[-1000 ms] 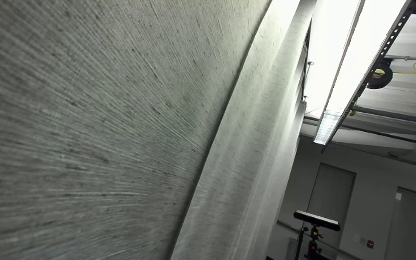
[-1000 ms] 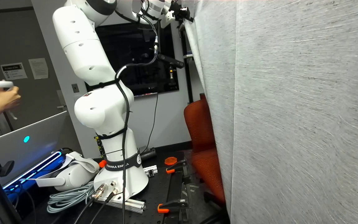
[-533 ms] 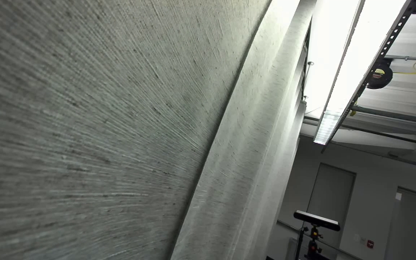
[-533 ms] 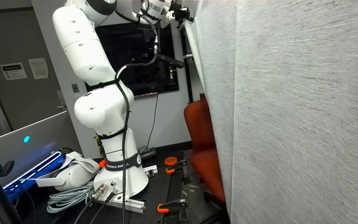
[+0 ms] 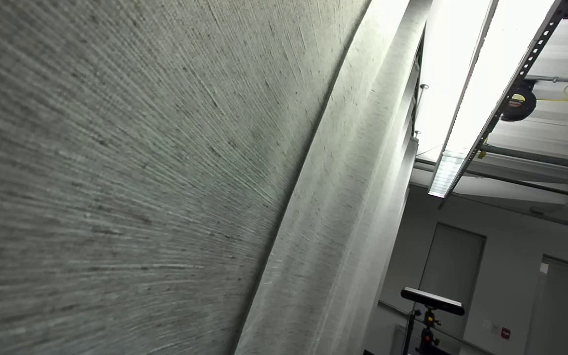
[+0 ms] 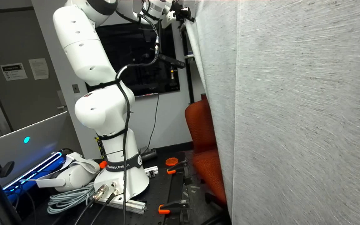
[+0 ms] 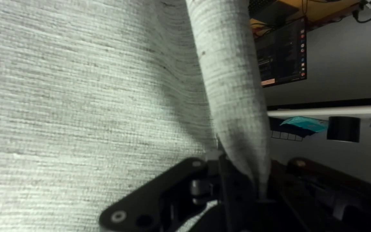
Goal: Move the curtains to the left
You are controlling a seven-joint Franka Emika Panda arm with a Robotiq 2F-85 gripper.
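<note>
The curtains are pale grey-white ribbed fabric. They fill the right part of an exterior view, the left and middle of an exterior view, and the left half of the wrist view. My gripper is at the top of an exterior view, at the curtain's near edge, with cloth pulled toward it in a slanting fold. In the wrist view the gripper has a bunched, rolled edge of curtain between its fingers, closed on it. The fingertips are dark and partly hidden by the cloth.
A red-orange chair stands beside the curtain's edge. A black screen hangs behind the arm. A camera is near the gripper. Clamps sit on the table edge. A headset and laptop lie beside the base.
A person's hand holding a white controller has left the view at the left. The arm and gripper show no clear movement; the curtain shifts only very slightly.
</note>
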